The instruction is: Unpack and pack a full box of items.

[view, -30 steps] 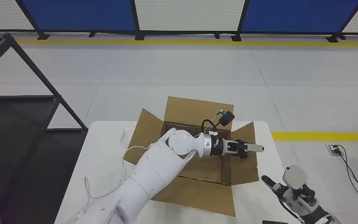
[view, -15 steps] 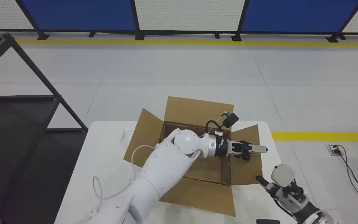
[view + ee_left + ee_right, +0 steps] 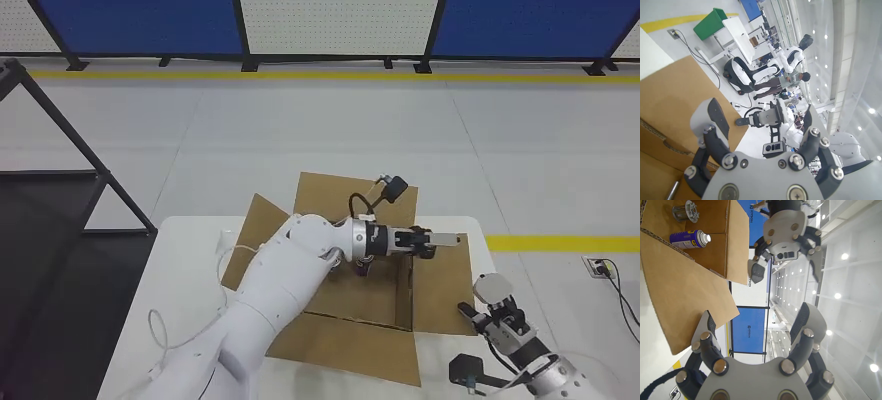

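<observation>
An open cardboard box (image 3: 345, 192) stands on the white table (image 3: 185, 290), all flaps folded outward. In the right wrist view a purple spray can (image 3: 686, 240) lies inside it, with a metal flanged cylinder (image 3: 685, 210) deeper in. My left gripper (image 3: 448, 240) hangs open and empty over the box's right flap (image 3: 438, 295); the left wrist view shows its pads (image 3: 717, 115) spread above that flap (image 3: 674, 85). My right gripper (image 3: 488, 298) is open and empty just off the flap's outer edge, its fingers (image 3: 802, 317) wide apart beside the flap (image 3: 687, 289), facing the left gripper (image 3: 785, 273).
A black rack (image 3: 50, 250) stands off the table's left side. A thin white cable (image 3: 225, 262) trails on the table left of the box. The near flap (image 3: 350, 350) reaches toward the table's front edge.
My left gripper has swung slightly back and inward over the right flap. My right gripper has moved in from the table's right corner toward that flap's edge.
</observation>
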{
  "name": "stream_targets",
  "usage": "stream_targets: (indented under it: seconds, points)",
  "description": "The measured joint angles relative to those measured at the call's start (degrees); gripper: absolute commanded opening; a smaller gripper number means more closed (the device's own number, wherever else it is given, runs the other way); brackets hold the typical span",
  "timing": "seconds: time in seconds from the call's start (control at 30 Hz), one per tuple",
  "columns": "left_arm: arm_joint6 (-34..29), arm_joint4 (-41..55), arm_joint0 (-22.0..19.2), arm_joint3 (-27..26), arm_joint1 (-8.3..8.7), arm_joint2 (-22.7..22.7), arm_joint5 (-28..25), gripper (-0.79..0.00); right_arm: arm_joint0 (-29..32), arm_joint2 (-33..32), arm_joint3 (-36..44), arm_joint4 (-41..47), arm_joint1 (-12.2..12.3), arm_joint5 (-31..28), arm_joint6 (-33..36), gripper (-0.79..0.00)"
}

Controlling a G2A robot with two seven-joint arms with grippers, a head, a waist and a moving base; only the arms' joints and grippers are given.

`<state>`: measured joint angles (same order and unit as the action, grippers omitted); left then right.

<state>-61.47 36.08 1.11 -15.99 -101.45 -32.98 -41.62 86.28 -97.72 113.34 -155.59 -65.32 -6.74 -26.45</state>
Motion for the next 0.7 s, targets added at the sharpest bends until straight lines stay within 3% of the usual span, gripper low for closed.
stream_targets:
  seconds: [0.17, 0.27, 0.4, 0.53, 0.7]
  points:
    - [1.80, -1.37, -0.86, -3.05, 3.27, -2.57, -3.06, 0.000, -4.55, 3.92, -2.01, -0.15, -0.09, -3.40, 2.68, 0.000]
    - [3.81, -3.46, -0.29, -6.83, 6.43, -4.38, -5.05, 0.000, -6.90, 6.21, -2.93, -1.31, -0.17, -4.58, 4.76, 0.000]
    - [7.05, -7.43, 2.71, -15.11, 12.13, -8.21, -8.30, 0.000, -8.14, 6.97, -3.52, -0.94, -0.20, -5.17, 6.70, 0.000]
    - [7.61, -11.47, 9.45, -27.80, 18.50, -13.91, -8.84, 0.000, -7.73, 6.09, -3.57, 0.21, -0.13, -5.01, 7.93, 0.000]
    - [4.45, -17.22, 23.94, -48.66, 27.15, -26.43, -5.69, 0.000, -6.02, 4.12, -3.65, 2.05, 0.03, -4.57, 8.78, 0.000]
